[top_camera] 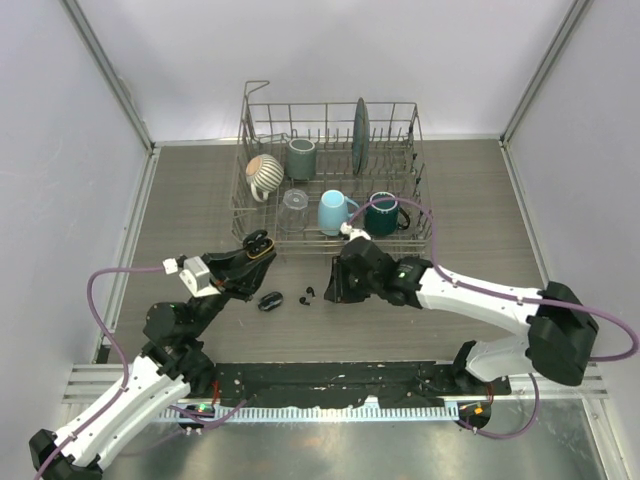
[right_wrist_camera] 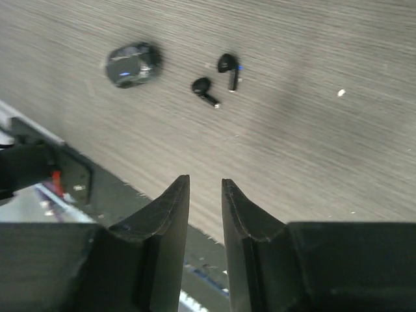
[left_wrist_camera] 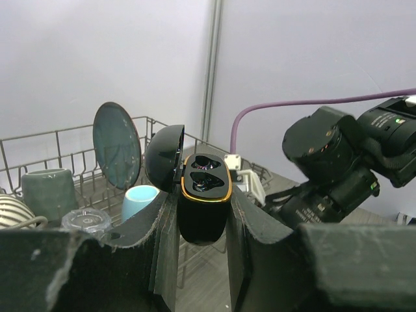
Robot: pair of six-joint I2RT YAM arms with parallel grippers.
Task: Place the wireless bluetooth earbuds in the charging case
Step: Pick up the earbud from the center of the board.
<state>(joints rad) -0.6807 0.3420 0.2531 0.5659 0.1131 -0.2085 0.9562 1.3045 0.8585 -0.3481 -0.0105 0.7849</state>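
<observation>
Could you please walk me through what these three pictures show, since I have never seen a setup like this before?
These are two robot arms bolted at the near edge of a table, each ending in a two-finger gripper. The overhead view looks down from above and behind them; the other two views come from cameras on each wrist.

The left gripper is closed on an open charging case, lid flipped back, holding it above the table. The right gripper holds nothing, its fingers only a narrow gap apart.

On the table lie two small black earbuds, apart from each other, and beside them a second, closed dark case. Behind stands a wire dish rack with mugs, a glass and a plate.
</observation>
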